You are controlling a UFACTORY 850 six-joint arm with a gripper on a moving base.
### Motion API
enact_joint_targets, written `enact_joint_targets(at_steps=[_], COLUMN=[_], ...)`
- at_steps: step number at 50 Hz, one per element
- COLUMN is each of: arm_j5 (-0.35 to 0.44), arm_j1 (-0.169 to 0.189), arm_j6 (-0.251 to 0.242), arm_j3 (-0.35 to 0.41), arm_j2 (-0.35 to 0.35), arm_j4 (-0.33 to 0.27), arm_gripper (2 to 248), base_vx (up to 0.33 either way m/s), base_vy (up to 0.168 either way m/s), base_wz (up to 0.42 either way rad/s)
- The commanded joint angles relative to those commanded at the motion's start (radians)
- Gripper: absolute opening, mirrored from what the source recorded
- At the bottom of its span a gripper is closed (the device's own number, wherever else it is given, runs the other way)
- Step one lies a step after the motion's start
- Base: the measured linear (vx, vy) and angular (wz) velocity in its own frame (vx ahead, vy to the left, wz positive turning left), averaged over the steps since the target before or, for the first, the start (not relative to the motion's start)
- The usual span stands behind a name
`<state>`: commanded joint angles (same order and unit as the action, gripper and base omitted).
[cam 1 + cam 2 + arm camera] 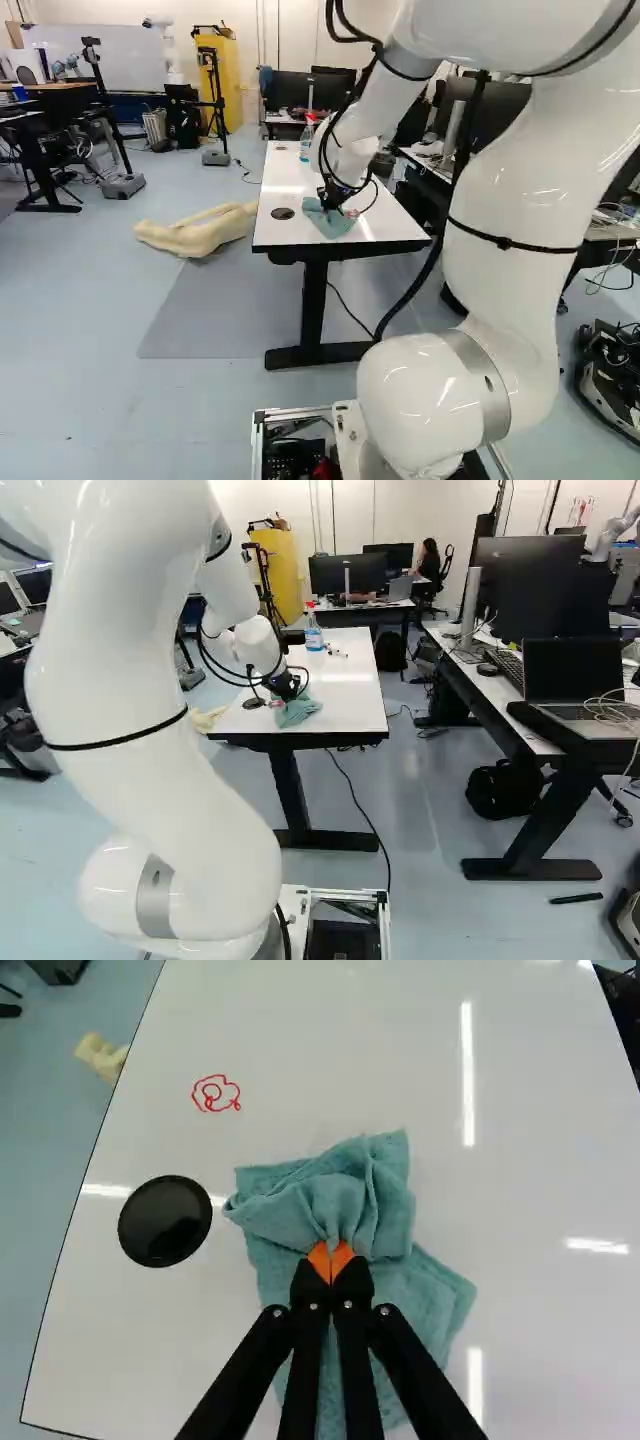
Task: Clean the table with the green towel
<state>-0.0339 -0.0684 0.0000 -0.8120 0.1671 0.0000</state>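
- Red looped scribble [216,1093] marks the white table [300,1050]; print on the spray bottle [313,637] is too small to read.
- The green towel [345,1210] lies bunched on it, just beside a black round cover [165,1221], long axis roughly along the gripper [286,687].
- Its fingers nearly meet, orange pads [319,1259] pinching a towel fold.

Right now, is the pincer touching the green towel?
Touching. The wrist view shows the pincer pinching a gathered fold of the towel between its orange pads.
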Motion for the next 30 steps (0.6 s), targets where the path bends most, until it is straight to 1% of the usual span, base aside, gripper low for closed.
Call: enact_joint_targets(at_steps=[17, 22, 30], arm_j5=[0.000, 0.000, 0.000], arm_j1=[0.008, 0.018, 0.044], arm_j6=[0.000, 0.000, 0.000], arm_j3=[0.089, 0.109, 0.124], arm_j2=[-0.080, -0.098, -0.112], arm_j4=[0.000, 0.000, 0.000], arm_gripper=[21, 21, 21], base_vx=[0.000, 0.000, 0.000], base_vy=[0.000, 0.000, 0.000], base_wz=[0.000, 0.000, 0.000])
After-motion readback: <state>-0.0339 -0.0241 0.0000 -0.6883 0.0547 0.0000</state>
